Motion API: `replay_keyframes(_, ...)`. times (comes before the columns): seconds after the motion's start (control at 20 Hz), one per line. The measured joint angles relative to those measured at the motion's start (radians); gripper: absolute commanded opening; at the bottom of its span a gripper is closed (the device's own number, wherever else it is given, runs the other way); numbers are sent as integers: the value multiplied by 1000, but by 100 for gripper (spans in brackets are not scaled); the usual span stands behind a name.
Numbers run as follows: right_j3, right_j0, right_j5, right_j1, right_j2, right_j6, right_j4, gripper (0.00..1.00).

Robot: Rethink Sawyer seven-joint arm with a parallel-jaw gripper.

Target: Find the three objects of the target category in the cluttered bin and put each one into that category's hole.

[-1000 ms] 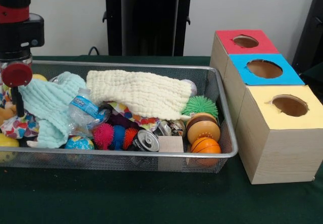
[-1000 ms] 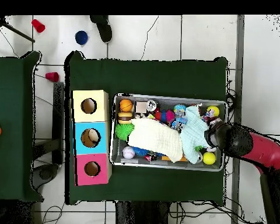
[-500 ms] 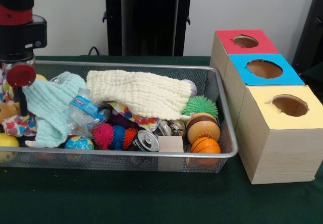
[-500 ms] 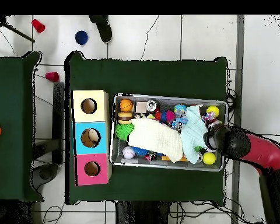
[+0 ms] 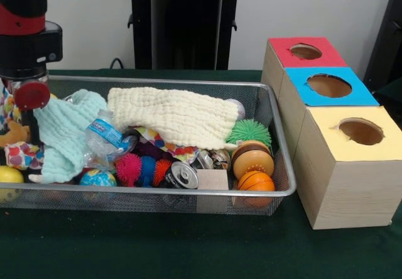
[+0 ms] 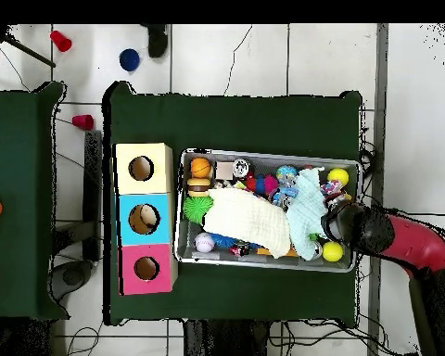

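The gripper [image 5: 25,125] hangs low at one end of the wire bin [image 5: 276,125], beside the mint cloth [image 5: 59,134]; it is not possible to tell if it is clenched or released. The cream cloth [image 5: 176,115] covers the middle clutter, and the three boxes with holes [image 5: 330,85] stand just beside the bin's other end on the green surface [image 5: 157,247].

Front view: low, close, slanting down into the silver wire-mesh bin [image 5: 276,194]. Overhead view: high, straight down, rotated half round. Both share the bin [image 6: 182,209].

Three boxes [image 5: 326,122], two cloths [image 5: 173,115], one water bottle [image 5: 103,142], one can [image 5: 182,175].
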Motion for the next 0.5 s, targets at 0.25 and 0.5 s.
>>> replay_keyframes(0.25, 1, -15, 0, -1, 3, 0, 0, 100)
replay_keyframes(0.5, 2, -41, 0, -3, 3, 0, -2, 100)
